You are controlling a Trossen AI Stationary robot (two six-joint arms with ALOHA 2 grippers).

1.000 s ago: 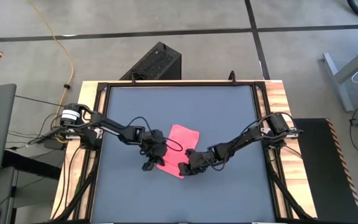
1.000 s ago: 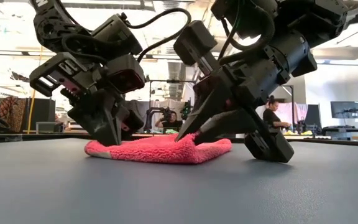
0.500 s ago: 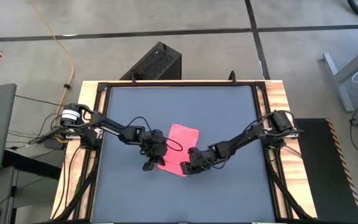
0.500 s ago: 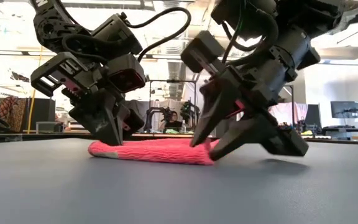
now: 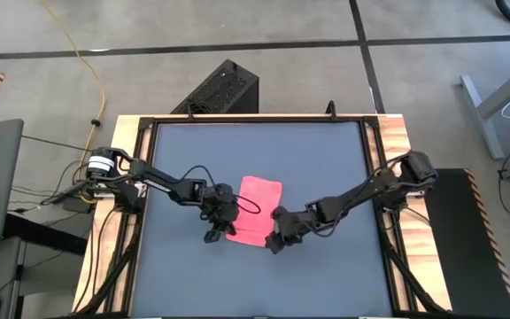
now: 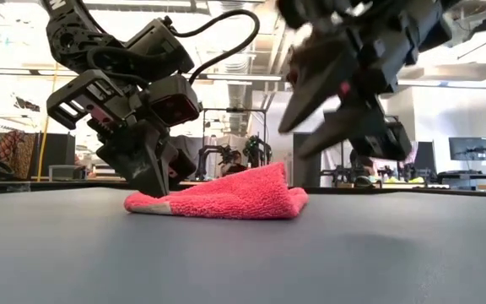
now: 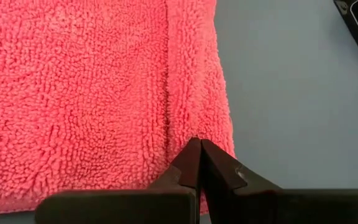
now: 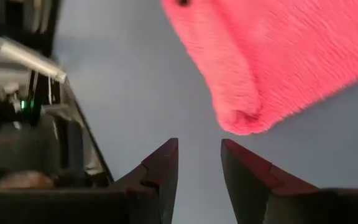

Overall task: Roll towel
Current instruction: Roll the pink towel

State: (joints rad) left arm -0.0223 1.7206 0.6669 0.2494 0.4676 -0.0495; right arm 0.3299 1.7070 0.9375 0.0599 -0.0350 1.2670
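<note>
Left tool (image 7: 199,149) is pressed together, pinning the towel (image 5: 257,209) edge to the bench (image 5: 326,159). Right tool (image 8: 199,155), spread and blurry, hovers just beside its folded corner.

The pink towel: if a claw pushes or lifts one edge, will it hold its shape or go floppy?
Probably floppy: the towel is already folded, with a soft rounded bulge at one end. Its fluffy pile likely grips the table rather than slides, so a push may bunch it. It looks light; the shut left claw pins its edge, while the open right claw is off it.
</note>
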